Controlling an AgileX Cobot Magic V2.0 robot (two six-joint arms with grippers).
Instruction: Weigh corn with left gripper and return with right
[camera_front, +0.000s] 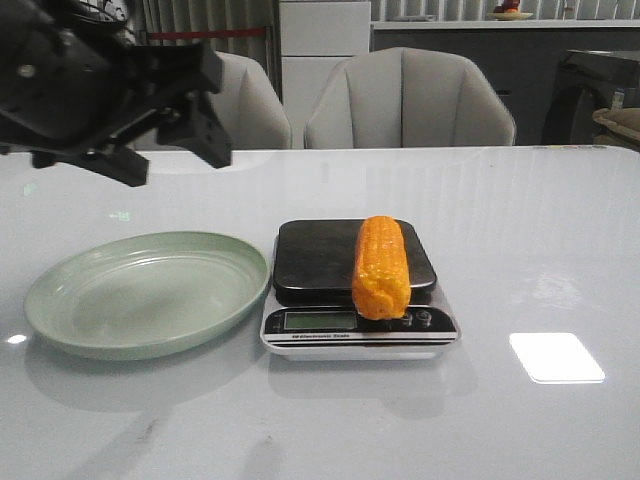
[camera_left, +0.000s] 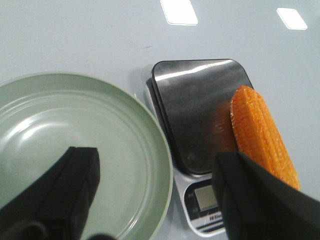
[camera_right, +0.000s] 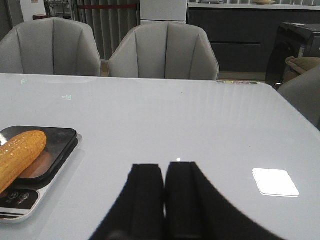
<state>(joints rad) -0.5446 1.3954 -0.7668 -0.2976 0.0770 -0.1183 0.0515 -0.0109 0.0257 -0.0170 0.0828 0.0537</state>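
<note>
The orange-yellow corn (camera_front: 381, 266) lies on the right side of the scale (camera_front: 330, 258), its near end over the scale's front panel. It also shows in the left wrist view (camera_left: 260, 135) and the right wrist view (camera_right: 19, 152). My left gripper (camera_front: 170, 150) hangs high at the upper left, above and behind the green plate (camera_front: 90, 318), open and empty. In its own view the gripper (camera_left: 155, 185) has its jaws wide apart over the plate's rim (camera_left: 150, 130). My right gripper (camera_right: 164, 190) is shut and empty over bare table, to the right of the scale (camera_right: 55, 155).
The scale's display (camera_front: 318, 320) faces the front edge. Two grey chairs (camera_front: 410, 100) stand behind the table. A bright light reflection (camera_front: 555, 357) lies on the table at the right.
</note>
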